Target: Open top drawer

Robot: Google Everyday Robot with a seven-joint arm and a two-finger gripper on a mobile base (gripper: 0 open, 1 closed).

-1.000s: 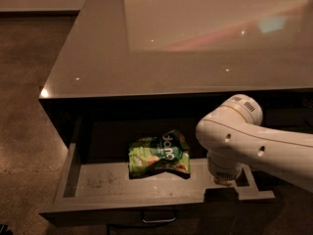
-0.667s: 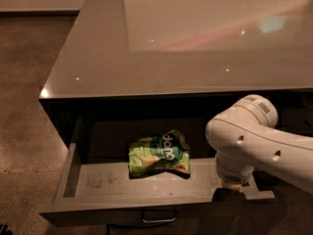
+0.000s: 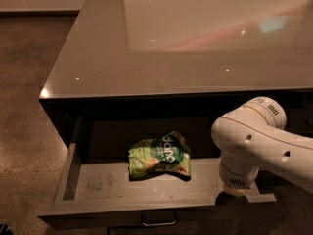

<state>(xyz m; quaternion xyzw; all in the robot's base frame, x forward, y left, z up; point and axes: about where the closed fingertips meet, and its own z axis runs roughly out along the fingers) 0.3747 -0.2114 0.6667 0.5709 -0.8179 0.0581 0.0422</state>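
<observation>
Top drawer [image 3: 112, 187] stands well out; task looks done. Gripper [image 3: 231, 197] sits low at its front lip, probably placed for dragging. Cannot tell its grip state. Bag [image 3: 159, 155] lies to the gripper's left.

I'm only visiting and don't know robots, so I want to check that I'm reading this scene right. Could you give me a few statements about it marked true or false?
1. The top drawer stands pulled out from under the counter. True.
2. The drawer holds nothing. False: a green snack bag lies on its floor.
3. The gripper is at the drawer's front right corner, tucked beneath the white arm. True.
4. The drawer's handle is at the left end of its front. False: the metal handle sits at the centre of the front.
5. The snack bag is held in the gripper. False: the bag lies apart from it, further left.
</observation>
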